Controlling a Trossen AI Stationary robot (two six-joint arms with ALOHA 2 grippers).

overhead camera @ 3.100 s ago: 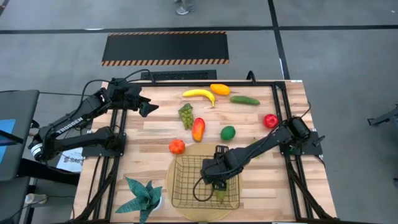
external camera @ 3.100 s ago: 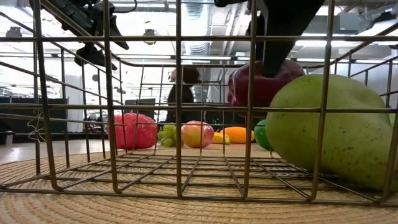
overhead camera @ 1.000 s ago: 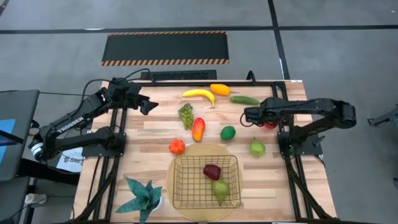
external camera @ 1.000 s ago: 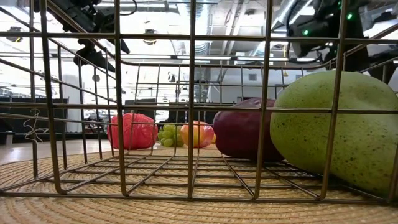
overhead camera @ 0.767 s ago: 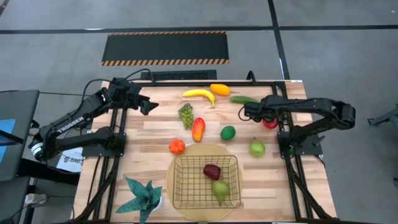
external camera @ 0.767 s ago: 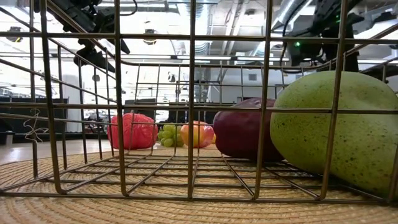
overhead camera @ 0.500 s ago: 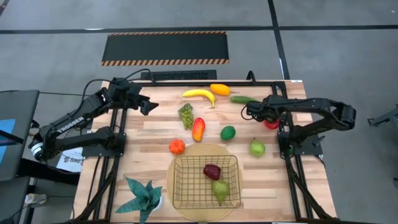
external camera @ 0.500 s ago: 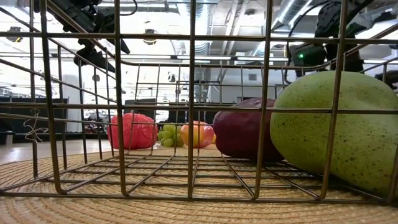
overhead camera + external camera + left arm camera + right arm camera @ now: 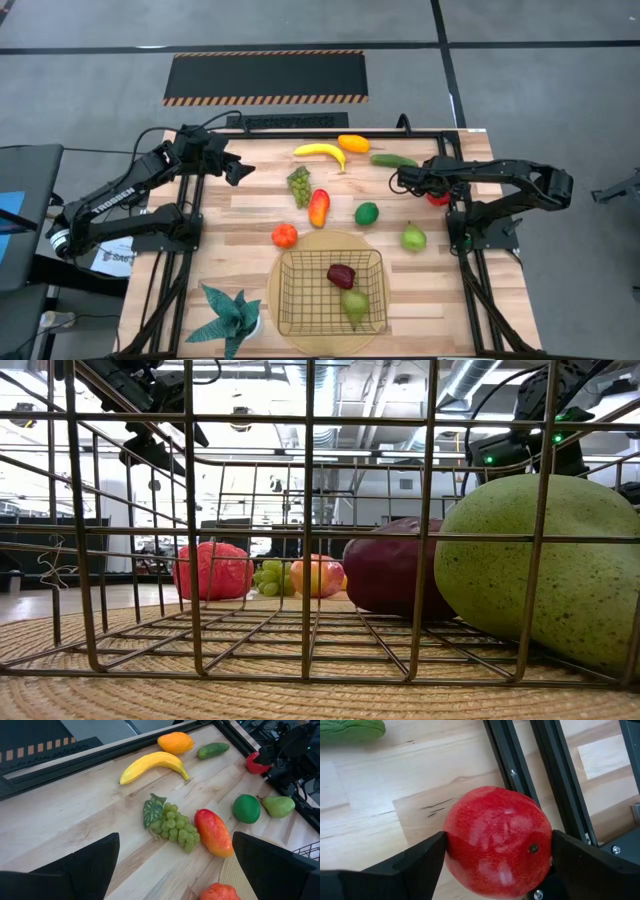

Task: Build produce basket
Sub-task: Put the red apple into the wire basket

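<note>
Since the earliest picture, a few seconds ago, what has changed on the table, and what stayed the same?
The right gripper left the basket, where it let go of the dark red apple beside the pear, and swung out to the bright red apple at the table's right edge. That apple now sits between its open fingers. The left gripper and the other fruit did not move.

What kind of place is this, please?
Probably a robotics lab or workshop. A wooden table in a metal frame stands on a grey floor beside a hazard-striped mat, and the low view shows exposed ceiling ducts behind.
</note>
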